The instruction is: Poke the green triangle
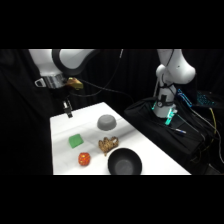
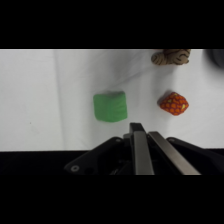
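White table (image 1: 62, 162) w/ green triangle (image 1: 76, 141), bowl (image 1: 124, 162)

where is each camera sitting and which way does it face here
Side view: stands beside the table, looking across and down at the white table; shows the arm's base at upper right and the gripper over the far corner, behind the green triangle.
Wrist view: rides on the arm's wrist, looking down past the gripper, whose fingers lie together, at the tabletop; black linkage rises from the bottom edge.
Shared: green triangle, red-orange ball and brown patterned object.
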